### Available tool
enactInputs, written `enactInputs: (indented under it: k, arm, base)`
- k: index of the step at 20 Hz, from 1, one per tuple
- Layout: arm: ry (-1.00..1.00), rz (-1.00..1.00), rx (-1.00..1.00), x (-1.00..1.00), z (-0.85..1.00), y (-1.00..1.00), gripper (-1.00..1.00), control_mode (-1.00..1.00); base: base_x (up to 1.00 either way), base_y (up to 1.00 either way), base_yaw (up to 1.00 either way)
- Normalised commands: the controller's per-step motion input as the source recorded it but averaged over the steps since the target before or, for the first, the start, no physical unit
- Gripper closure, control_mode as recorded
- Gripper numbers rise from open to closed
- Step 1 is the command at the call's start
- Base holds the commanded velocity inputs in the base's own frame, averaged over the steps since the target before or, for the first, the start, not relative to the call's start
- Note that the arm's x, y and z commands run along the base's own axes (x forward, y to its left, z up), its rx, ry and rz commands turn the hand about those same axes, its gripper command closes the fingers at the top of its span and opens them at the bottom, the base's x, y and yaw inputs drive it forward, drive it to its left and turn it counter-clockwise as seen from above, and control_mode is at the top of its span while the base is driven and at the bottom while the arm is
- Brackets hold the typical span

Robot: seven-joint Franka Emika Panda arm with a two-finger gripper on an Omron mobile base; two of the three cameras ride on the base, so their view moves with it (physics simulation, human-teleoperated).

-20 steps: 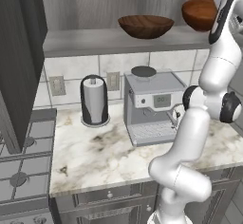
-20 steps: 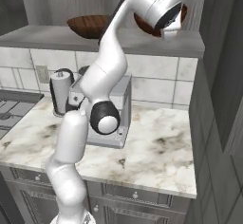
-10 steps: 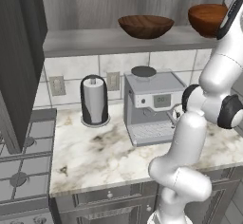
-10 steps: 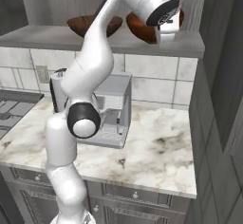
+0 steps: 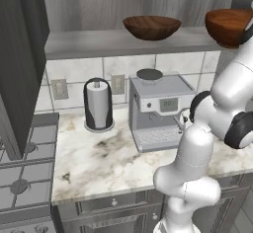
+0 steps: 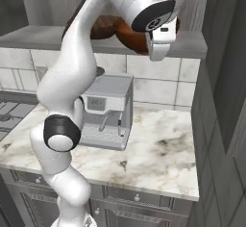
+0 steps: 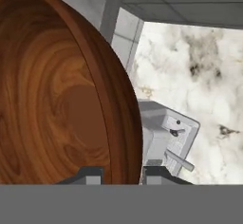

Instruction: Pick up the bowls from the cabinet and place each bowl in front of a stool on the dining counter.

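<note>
Evidently the end effector (image 7: 122, 171) pinches the reddish bowl's (image 7: 57, 95) rim between its fingers, lifting it clear of the cabinet shelf (image 5: 99, 42) where the dark bowl (image 5: 151, 27) sits.

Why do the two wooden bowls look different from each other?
The reddish-brown bowl is a warmer, lighter colour; the dark brown bowl is deeper brown. The reddish-brown bowl is in the gripper, whose fingertips straddle its rim, and it hangs out past the shelf's edge; the dark brown bowl sits untouched in the middle of the shelf. The reddish-brown one looks tipped; the dark one sits level. Both are round, wooden and grainy.
</note>
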Motion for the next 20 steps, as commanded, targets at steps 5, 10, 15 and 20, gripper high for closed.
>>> enactInputs:
  k: [5, 10, 15, 20]
  arm:
    - [0.09, 0.0, 0.0, -1.0, 0.0, 0.54, 1.0, -1.0]
    - [0.17, 0.0, 0.0, -0.98, -0.12, 0.7, 1.0, -1.0]
    - [0.07, 0.0, 0.0, -0.68, -0.43, 0.68, 1.0, -1.0]
    - [0.0, -0.05, 0.02, -0.34, -0.5, 0.68, 1.0, -1.0]
  base:
    - [0.0, 0.0, 0.0]
    - [0.0, 0.0, 0.0]
    - [0.0, 0.0, 0.0]
    - [0.0, 0.0, 0.0]
